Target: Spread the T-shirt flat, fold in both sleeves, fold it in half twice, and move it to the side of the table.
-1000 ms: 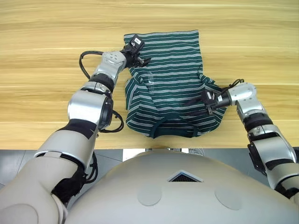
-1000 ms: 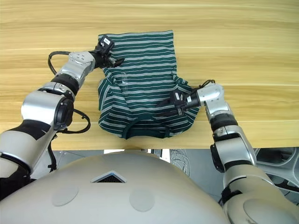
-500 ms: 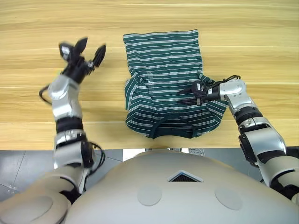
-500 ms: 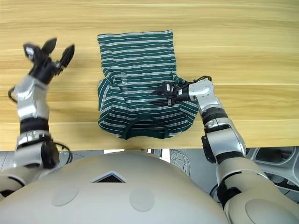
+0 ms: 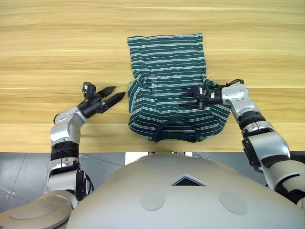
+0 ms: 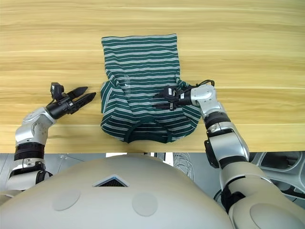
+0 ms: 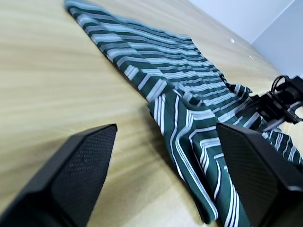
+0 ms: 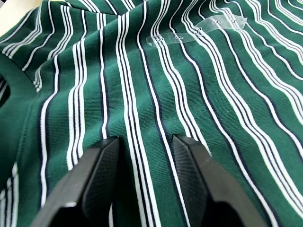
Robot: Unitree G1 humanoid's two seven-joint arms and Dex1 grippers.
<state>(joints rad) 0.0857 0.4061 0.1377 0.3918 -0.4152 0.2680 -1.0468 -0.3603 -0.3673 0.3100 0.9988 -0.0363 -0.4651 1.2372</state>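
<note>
**Sleeve and halving folds yet to come**

A green striped T-shirt (image 5: 167,71) lies in the middle of the wooden table (image 5: 47,38), its collar (image 5: 177,130) close to the near edge and its hem at the far end. Both sleeves lie bunched at the sides of the body, giving a narrow shape that bulges a little at the shoulders. The left gripper (image 5: 119,91) hangs low over bare wood just left of the shirt, its fingers spread wide and holding nothing. The right gripper (image 5: 185,98) sits on the right half of the shirt at chest height, fingers a little apart with the tips down on the cloth, nothing pinched between them. By the look of it, the spreading and the sleeve folds are not done yet. Both folds in half remain, as does the move to the side of the table.
</note>
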